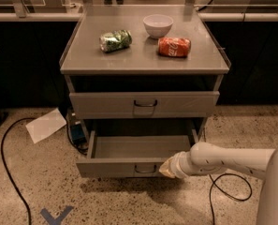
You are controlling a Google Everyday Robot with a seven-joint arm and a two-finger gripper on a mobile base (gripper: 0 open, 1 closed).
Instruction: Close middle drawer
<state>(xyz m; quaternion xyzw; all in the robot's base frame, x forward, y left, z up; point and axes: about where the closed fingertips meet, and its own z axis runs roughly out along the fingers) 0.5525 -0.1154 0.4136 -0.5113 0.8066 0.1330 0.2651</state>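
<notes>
Dim warm overhead light, deep shadow under the cabinet top [143, 61], gripper [168, 169] pale at the middle drawer [129, 147] front.

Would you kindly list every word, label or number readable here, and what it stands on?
No text reads clearly.
Red can: white lettering, too blurred to read.
Green packet: print too blurred.
Blue floor mark: a shape, no words.
Gripper, at the middle drawer front: no label.
</notes>
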